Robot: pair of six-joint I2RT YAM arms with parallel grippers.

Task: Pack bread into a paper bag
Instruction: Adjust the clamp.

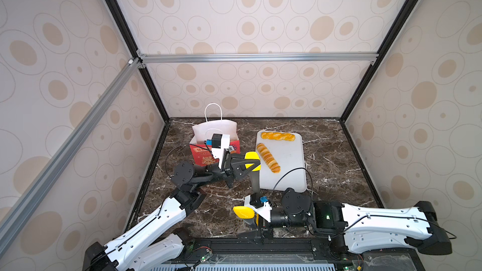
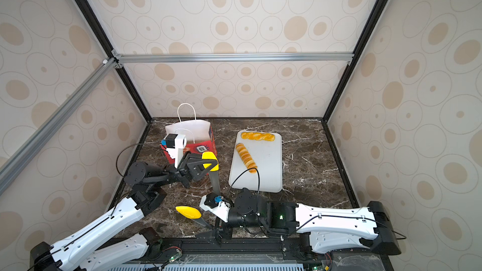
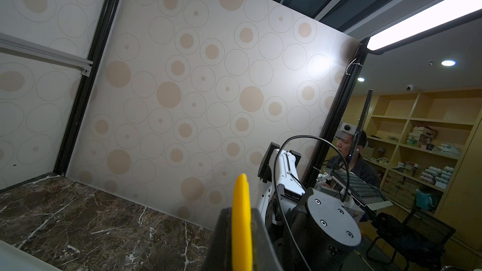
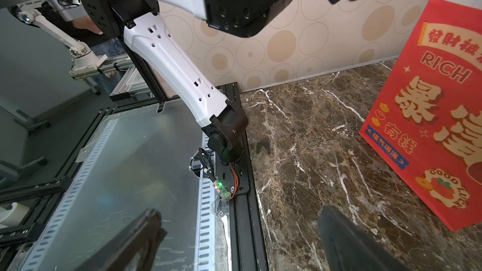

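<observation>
1. From above, I see a dark marble table [image 1: 331, 165] inside a booth papered with beige circles.
2. The red paper bag [image 1: 216, 130] stands upright at 11 o'clock on the table. Its mouth is open and its white inside shows. I cannot see what it holds.
3. A white tray [image 1: 289, 170] lies flat at 1 o'clock, apart from the bag.
4. Two golden twisted bread sticks lie on the tray. The far stick [image 1: 277, 136] runs crosswise along the tray's 12 o'clock edge. The near stick [image 1: 268, 158] slants down the tray's 9 o'clock side, from 11 toward 5 o'clock. The two are near each other but not touching.
5. My left gripper [image 1: 257, 163] hovers between the bag and the tray, pointing toward 3 o'clock. Its jaws are pressed together on one yellow tip of the metal tongs [image 2: 216, 183].
6. The tongs' other yellow tip [image 1: 243, 212] hangs free at 6 o'clock, just beside my right wrist.
7. My right gripper [image 4: 238, 215] sits at 6 o'clock near the table's front edge, pointing toward 9 o'clock. Its jaws are spread wide. I cannot tell whether the tongs touch it.
</observation>
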